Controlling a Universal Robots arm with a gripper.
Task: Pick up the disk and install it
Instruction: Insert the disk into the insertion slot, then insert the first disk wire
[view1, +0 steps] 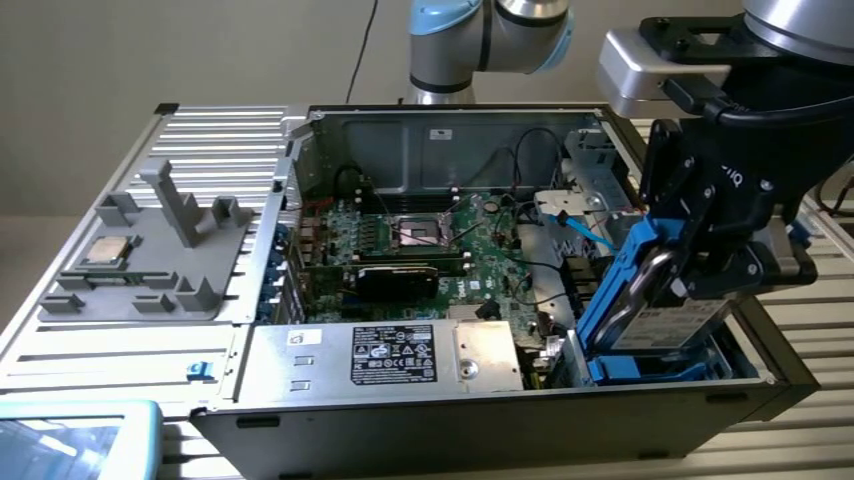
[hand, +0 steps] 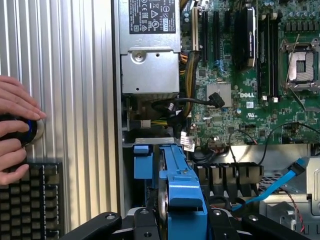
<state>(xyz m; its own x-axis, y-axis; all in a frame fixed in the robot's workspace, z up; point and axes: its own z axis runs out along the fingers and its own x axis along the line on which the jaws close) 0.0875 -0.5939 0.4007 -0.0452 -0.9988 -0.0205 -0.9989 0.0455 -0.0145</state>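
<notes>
A ribbed silver metal bench (view1: 80, 360) carries the work, with a plain pale wall (view1: 160, 50) behind it. On it lies one open computer case (view1: 534, 420), its side off and its one green motherboard (view1: 454, 250) exposed.

The end effector (view1: 714, 280) is clamped on the disk (view1: 663, 325). It holds the one disk on edge in its blue carrier, tilted, just above the drive bay at the case's near corner directly beneath it.

To the exterior view's left of the end effector, inside the case, sits one silver power box (view1: 387, 355). It has a black label whose print is too small to read. Farther off on that side stands one grey fixture (view1: 147, 260) with one square CPU chip (view1: 107, 252) on it.

The wrist view shows "DELL" printed in white on the board, one empty processor socket (hand: 300, 62) and one blue flat cable (hand: 280, 182). Outside the case, a person's hand (hand: 15, 125) rests on a round button beside a black keyboard (hand: 30, 200).
</notes>
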